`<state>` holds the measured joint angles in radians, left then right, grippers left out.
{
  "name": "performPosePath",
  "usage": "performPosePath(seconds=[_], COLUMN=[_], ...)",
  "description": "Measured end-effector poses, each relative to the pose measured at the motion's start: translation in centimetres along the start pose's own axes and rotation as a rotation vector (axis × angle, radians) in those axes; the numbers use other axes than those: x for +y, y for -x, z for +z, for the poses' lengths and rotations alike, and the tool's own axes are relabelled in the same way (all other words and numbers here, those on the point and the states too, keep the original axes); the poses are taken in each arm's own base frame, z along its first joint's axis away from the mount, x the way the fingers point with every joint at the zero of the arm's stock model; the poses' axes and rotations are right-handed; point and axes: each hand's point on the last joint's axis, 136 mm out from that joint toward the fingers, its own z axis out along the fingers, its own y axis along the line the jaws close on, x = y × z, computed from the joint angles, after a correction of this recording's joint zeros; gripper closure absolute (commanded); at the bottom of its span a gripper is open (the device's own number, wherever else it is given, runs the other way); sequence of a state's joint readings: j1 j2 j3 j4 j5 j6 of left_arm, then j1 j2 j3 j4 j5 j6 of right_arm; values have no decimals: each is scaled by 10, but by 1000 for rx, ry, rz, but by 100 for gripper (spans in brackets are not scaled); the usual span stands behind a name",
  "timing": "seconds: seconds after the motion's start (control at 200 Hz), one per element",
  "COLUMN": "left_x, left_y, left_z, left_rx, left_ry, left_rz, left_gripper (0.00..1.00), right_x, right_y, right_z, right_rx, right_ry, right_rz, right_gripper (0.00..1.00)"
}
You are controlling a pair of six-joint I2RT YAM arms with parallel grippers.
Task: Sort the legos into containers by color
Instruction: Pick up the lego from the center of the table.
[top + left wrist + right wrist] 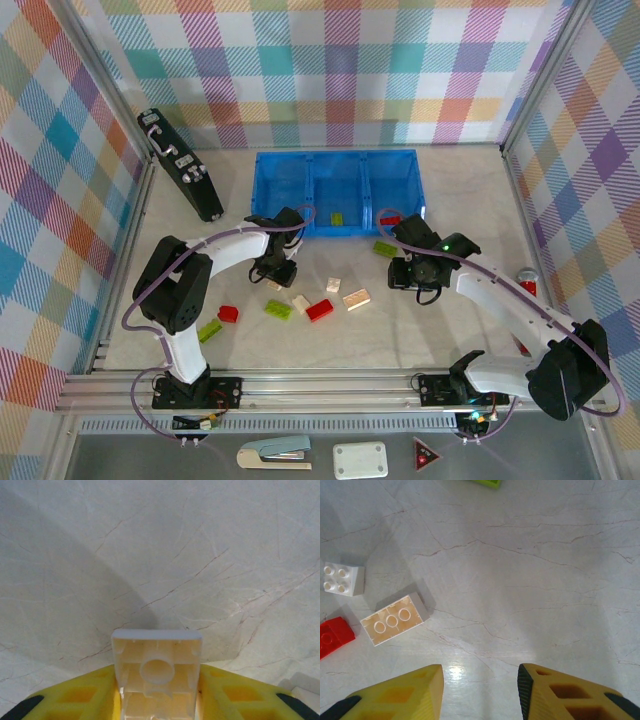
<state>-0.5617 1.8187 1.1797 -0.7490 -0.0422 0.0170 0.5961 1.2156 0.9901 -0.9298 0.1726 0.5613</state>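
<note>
Loose bricks: the loose bricks point(320, 310) lie mixed on the table point(470, 200), red, green and cream. They sit in the middle and toward the near left corner.
Left gripper: the left gripper point(277, 268) hangs just past those bricks. Its yellow fingers point(85, 695) pinch a cream brick point(157, 650) with the hollow side showing. The brick is still on the table.
Right gripper: the right gripper point(479, 675) hangs over bare table on the right side. Its fingers are partly open and hold nothing. A tan brick point(395, 619) and a white brick point(342, 578) lie near it, on its left.
Blue tray: the blue tray point(335, 153) sits by the far edge with three boxes in a row. The middle box point(338, 185) has a green brick point(340, 217). The right box point(395, 185) has a red brick point(390, 219).
Step now: I think the cream brick should go to the left box point(283, 190), since green and red have their boxes.
Doing it well: squeeze firmly and lift high enough to pass over the tray's near wall. Stop over the middle of the left box, go down low, then let go so the brick does not bounce out. The right arm should stay on its own side.
</note>
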Motion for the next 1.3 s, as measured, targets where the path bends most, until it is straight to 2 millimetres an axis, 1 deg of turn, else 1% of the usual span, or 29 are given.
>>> performPosePath(seconds=[0.31,0.55,0.72,0.9,1.06,1.195,1.3], left_x=[-2,0,1,2,8,19,31], left_y=[3,11,28,52,74,95,112], left_z=[-3,-19,-38,-68,-93,-114,-121], left_rx=[-25,-74,-136,-221,-291,-350,-373], left_ry=[-11,-10,-11,-16,-19,-14,-7], left_rz=[-14,-67,-114,-169,-217,-262,-297], left_gripper=[64,66,66,67,68,68,68], right_x=[-2,-3,-4,-6,-8,-12,-14], right_y=[-2,-3,-3,-3,-4,-7,-10], right_z=[-4,-6,-8,-12,-15,-17,-19], right_rx=[-4,-5,-8,-21,-32,-34,-34], right_ry=[0,-1,0,-1,-3,-8,-12], right_rz=[1,1,0,1,2,2,3], right_gripper=[55,55,55,55,55,55,55])
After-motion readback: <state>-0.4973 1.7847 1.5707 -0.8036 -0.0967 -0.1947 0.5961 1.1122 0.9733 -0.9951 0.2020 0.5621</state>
